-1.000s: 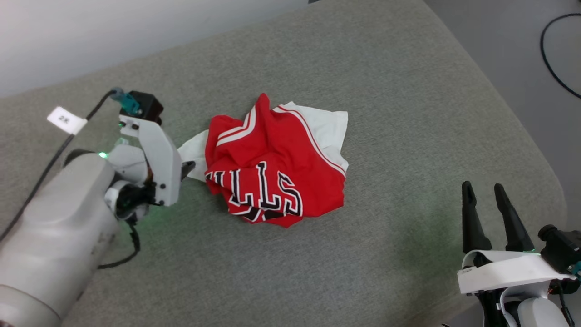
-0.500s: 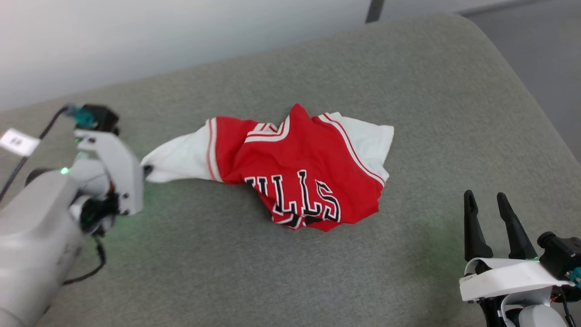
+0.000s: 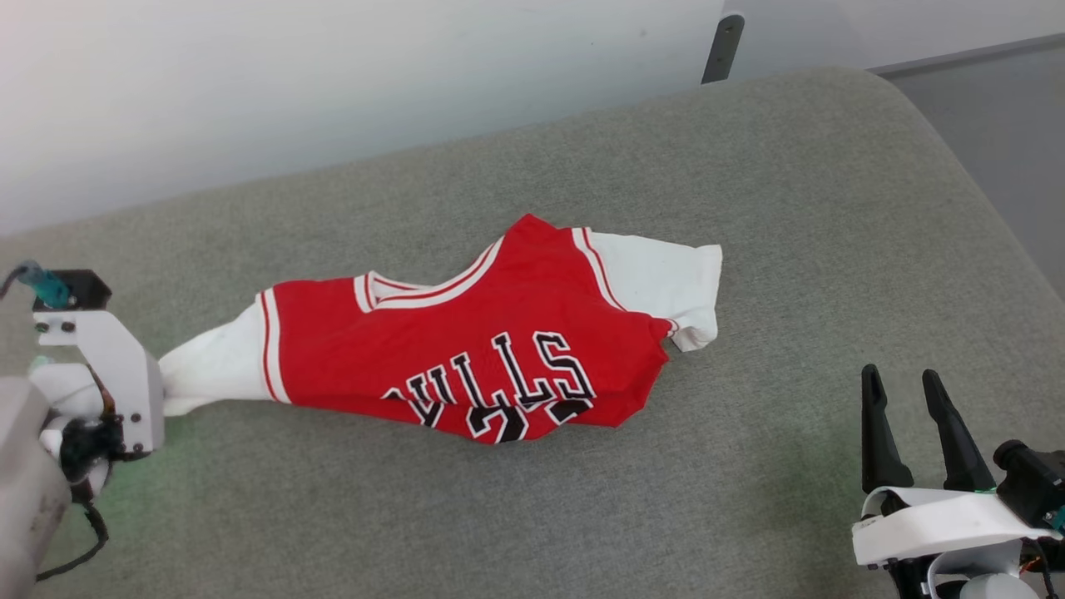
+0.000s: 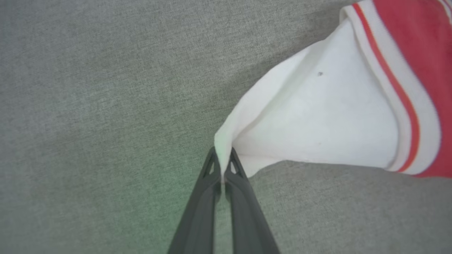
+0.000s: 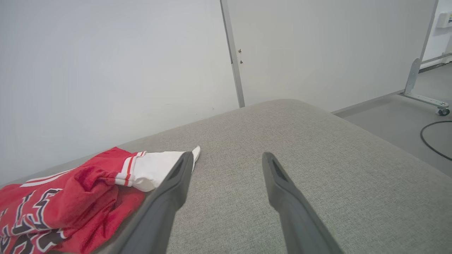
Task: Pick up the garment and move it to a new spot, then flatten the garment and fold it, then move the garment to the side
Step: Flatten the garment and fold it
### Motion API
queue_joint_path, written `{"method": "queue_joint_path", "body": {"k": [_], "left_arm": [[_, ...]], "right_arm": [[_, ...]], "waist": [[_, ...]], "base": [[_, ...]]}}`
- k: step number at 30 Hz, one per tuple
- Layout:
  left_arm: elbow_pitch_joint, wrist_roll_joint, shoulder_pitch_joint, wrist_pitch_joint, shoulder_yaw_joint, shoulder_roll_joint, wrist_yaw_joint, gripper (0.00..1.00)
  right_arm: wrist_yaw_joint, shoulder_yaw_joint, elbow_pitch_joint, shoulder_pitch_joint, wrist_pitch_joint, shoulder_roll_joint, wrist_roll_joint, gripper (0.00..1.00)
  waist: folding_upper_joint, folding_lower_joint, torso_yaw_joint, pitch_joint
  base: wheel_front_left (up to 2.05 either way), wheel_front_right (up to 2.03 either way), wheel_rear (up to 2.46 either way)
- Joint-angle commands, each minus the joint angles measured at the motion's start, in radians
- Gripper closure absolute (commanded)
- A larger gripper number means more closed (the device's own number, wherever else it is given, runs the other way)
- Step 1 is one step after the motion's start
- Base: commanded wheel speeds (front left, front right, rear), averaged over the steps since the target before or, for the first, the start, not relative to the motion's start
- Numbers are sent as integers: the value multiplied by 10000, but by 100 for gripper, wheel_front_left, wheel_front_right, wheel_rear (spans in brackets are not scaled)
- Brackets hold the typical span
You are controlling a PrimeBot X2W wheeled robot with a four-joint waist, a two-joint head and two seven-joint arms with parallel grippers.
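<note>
The garment [image 3: 466,349] is a red jersey T-shirt with white sleeves, striped trim and black lettering, stretched out across the grey cushion [image 3: 582,516]. My left gripper [image 4: 221,158] is shut on the tip of the garment's white sleeve [image 4: 317,120] at the far left of the head view, where only the gripper's pale wrist housing [image 3: 108,374] shows. My right gripper [image 3: 903,391] stands open at the lower right, apart from the garment [image 5: 70,197], nothing between its fingers [image 5: 169,197].
The grey cushion fills the scene and curves down at its right edge [image 3: 998,241]. A white wall [image 5: 106,70] with a metal post [image 5: 233,60] runs behind it. A black cable [image 5: 432,141] lies on the floor at the right.
My left gripper has pulled the white sleeve leftward, drawing the bunched garment out into a long shape. The head camera has also shifted. The right gripper has stayed open at the lower right.
</note>
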Motion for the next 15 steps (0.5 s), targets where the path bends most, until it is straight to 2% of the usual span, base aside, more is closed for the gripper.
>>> {"method": "queue_joint_path", "body": {"k": [1, 4, 5, 6, 7, 8, 12, 15], "left_arm": [[111, 62, 93, -93, -14, -41, 87, 100], [220, -144, 237, -304, 106, -254, 34, 100], [235, -266, 276, -475, 228, -335, -3, 88], [247, -373, 325, -678, 337, -399, -30, 60], [237, -416, 399, -938, 406, -435, -55, 16], [204, -445, 513, -1202, 450, -448, -85, 0], [-252, -551, 1083, -2520, 645, -663, -226, 0], [-792, -304, 1577, -3990, 673, -723, -232, 0]], "right_arm": [[-7, -20, -9, 146, -11, 10, -42, 0], [-7, -46, 5, 162, -11, 10, -153, 0], [-7, -33, 1, 176, -11, 10, -225, 0], [-7, -6, 3, 182, -11, 12, -301, 0], [-7, 28, 9, 190, -11, 10, -384, 0], [-7, 72, 17, 175, -11, 12, -458, 0], [-7, 259, 72, 41, -11, -15, -858, 0], [-7, 490, 306, -114, -11, -326, -973, 0]], "waist": [[0, 0, -26, -15], [0, 0, -18, -99], [0, 0, 2, -146], [0, 0, 27, -197], [0, 0, 67, -252], [0, 0, 108, -301], [0, 0, 477, -448], [0, 0, 928, -539]], "base": [[0, 0, 0], [0, 0, 0], [0, 0, 0], [0, 0, 0], [0, 0, 0], [0, 0, 0], [0, 0, 0], [0, 0, 0]]}}
